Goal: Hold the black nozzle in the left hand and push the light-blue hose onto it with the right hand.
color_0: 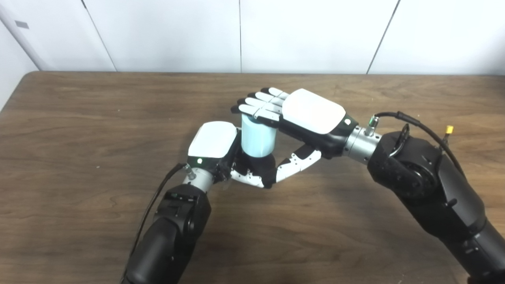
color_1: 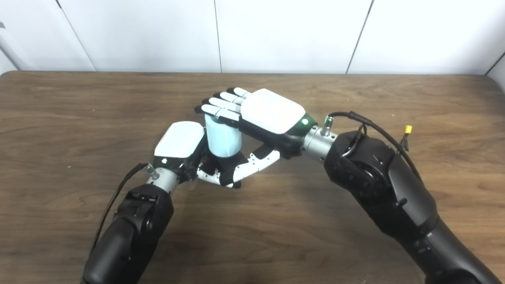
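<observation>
Your left hand is clamped around the black nozzle under the upright light-blue cylindrical hose, whose top your right hand's flat, spread fingers press above the brown wooden worktop.

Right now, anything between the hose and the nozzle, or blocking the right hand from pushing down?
Nothing visible. The hose stands upright directly on the nozzle held in the left hand; the right hand lies flat on the hose's top.

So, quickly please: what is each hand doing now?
Left hand: shut on the black nozzle.
Right hand: fingers flat on top of the light-blue hose, pressing, not gripping.
</observation>
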`<action>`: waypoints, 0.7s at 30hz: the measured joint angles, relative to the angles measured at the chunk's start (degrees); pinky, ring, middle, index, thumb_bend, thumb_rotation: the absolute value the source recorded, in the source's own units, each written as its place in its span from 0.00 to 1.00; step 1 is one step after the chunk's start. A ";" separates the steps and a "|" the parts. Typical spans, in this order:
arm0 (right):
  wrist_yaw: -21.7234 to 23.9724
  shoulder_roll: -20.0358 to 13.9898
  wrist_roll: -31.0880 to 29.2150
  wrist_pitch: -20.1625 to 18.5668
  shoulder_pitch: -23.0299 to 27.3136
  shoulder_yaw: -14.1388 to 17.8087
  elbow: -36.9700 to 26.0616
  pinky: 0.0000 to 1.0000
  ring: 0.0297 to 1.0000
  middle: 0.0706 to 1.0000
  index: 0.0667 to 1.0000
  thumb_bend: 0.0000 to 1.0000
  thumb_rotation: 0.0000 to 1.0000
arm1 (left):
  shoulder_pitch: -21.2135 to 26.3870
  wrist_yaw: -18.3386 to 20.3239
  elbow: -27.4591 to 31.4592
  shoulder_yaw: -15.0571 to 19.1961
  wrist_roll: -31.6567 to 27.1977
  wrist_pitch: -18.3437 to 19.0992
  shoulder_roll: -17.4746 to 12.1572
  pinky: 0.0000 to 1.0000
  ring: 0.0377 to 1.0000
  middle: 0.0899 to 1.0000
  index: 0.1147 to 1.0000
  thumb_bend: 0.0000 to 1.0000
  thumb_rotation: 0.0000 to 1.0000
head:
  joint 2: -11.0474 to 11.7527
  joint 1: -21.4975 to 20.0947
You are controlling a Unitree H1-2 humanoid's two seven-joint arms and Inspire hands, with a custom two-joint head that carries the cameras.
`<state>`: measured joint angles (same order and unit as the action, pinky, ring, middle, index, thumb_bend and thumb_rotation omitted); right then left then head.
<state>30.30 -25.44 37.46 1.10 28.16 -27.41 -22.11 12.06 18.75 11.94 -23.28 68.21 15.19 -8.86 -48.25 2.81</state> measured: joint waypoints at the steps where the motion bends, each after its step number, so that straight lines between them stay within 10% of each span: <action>1: 0.17 0.00 -0.01 -0.15 0.10 -0.03 -0.02 1.00 0.96 0.96 0.93 0.80 1.00 | 0.00 0.00 0.00 0.00 0.00 0.00 0.00 0.39 0.46 0.39 0.43 0.52 0.00 | 0.00 0.00; 21: 0.21 0.00 0.12 -2.05 1.89 -0.81 0.00 0.89 0.83 0.83 0.82 0.77 1.00 | 0.01 -0.01 0.00 -0.08 -0.03 -0.05 0.12 0.36 0.44 0.37 0.43 0.52 0.00 | -0.26 -0.09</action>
<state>30.51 -25.44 37.58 -0.95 30.05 -28.22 -22.11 12.07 18.74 11.94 -23.36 68.18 15.14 -8.74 -48.51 2.72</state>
